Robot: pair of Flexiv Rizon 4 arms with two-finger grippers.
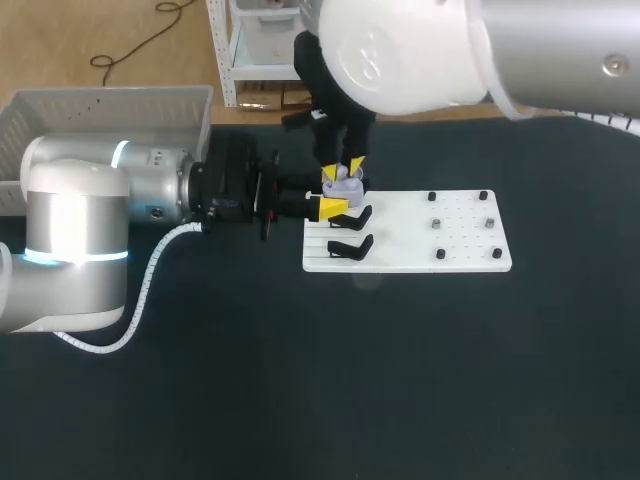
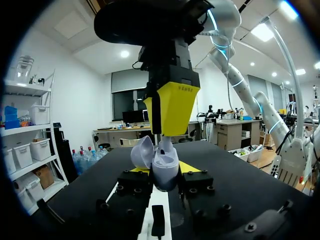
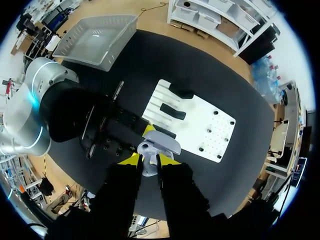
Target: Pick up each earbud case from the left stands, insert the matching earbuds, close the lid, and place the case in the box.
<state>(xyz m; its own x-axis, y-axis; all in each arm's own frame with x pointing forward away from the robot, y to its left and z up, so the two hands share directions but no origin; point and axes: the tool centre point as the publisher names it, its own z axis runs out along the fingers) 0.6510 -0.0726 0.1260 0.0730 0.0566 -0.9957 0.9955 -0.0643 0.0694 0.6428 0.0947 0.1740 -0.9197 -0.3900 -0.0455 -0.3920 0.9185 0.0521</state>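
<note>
Holding the lavender earbud case [image 1: 345, 182], lid open, my left fingers [image 1: 333, 207] clench it from two sides just above the white stand board [image 1: 400, 250] on the counter [image 1: 300, 380]. My right arm [image 1: 400, 50] hangs directly over it; I cannot tell whether its fingers grip anything.

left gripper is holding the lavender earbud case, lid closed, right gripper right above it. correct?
Not quite: the lid is open, not closed. The left wrist view shows the lavender earbud case with its lid swung back to one side. The rest stands: the left gripper holds the case, and the right gripper is right above it.
</note>
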